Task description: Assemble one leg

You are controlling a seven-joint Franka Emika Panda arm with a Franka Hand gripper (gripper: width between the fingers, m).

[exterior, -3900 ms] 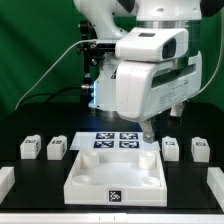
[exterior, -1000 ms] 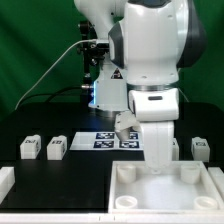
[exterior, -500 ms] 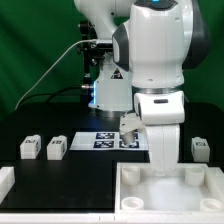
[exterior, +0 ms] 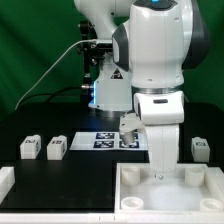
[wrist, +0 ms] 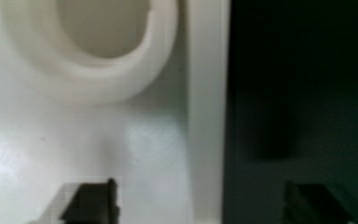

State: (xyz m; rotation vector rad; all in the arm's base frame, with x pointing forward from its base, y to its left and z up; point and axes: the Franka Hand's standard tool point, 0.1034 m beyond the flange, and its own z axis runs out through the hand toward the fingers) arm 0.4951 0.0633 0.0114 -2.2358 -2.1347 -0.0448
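The tool (exterior: pixel 157 172) is hanging at the back rim of the tray (exterior: pixel 175 200) and gripping nothing. In the wrist view its fingers (wrist: pixel 91 200) are standing partly open and straddling the tray's wall. One is hovering over the white floor beside a round socket (wrist: pixel 78 40), the other over the black surface (exterior: pixel 70 185). Whether either finger is touching the wall, I cannot tell.

The nearest leg (exterior: pixel 200 149) is sitting on the surface at about 2 o'clock from the tool, near the tray's rim. A second leg (exterior: pixel 57 148) and a third leg (exterior: pixel 30 148) are lying at about 9 o'clock, well apart from the tray. Each is looking like a small rigid plastic block. It is probably light, stiff and not fragile, with smooth faces that may be slipping under a loose pinch. I am judging the best hold to be across two flat opposite sides, taken low to be keeping the block from tipping.

The surface is looking flat, dark and matte. The marker board (exterior: pixel 105 140) is lying at about 10 o'clock from the tool. Room around the nearest leg is looking tight toward the tray and open elsewhere. A green backdrop is closing the scene behind.
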